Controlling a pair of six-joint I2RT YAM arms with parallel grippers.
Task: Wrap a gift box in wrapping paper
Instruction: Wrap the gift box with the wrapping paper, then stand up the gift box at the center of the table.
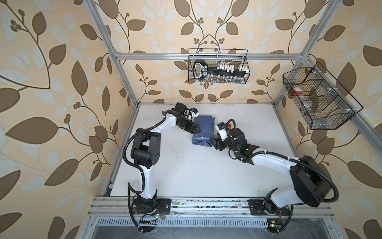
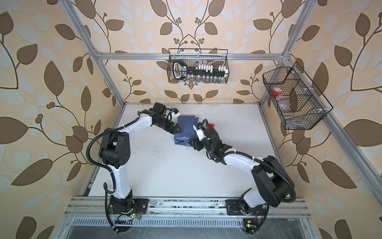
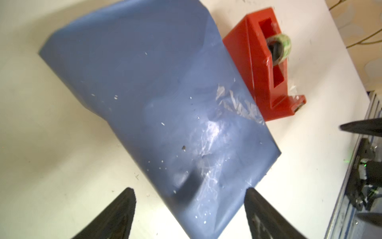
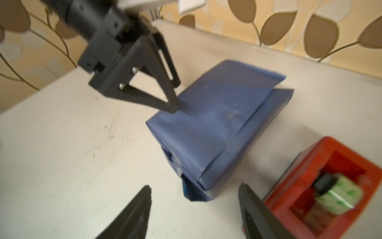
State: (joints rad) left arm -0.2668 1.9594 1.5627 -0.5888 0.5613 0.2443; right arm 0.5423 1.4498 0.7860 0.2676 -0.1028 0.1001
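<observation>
At the bottom of both top views the two arms rise from a rail and reach up-frame over the white table (image 1: 186, 175). Just below frame centre the right gripper (image 1: 213, 143) sits low at the lower right corner of the parcel. Its jaws stand apart, and in the right wrist view that corner lies in the gap, clear of both fingers (image 4: 142, 209). The wrapping paper (image 1: 203, 130), dark slate-blue side out, is folded round the gift box, which is wholly covered and lies slightly skewed on the table. Crinkled clear tape (image 3: 237, 105) sticks along one edge, and the top flap's far end lifts loose. The left gripper (image 1: 198, 130) hangs over the parcel's left edge with its jaws wide and nothing clamped. One fingertip (image 4: 173, 106) meets the paper's top face; whether it presses I cannot tell. Just right of the parcel stands a red tape dispenser (image 1: 228, 125), half hidden by the right wrist, with a green-printed roll (image 4: 339, 196) in it. Farther up, two wire baskets (image 1: 218, 66) hang on the frame.
</observation>
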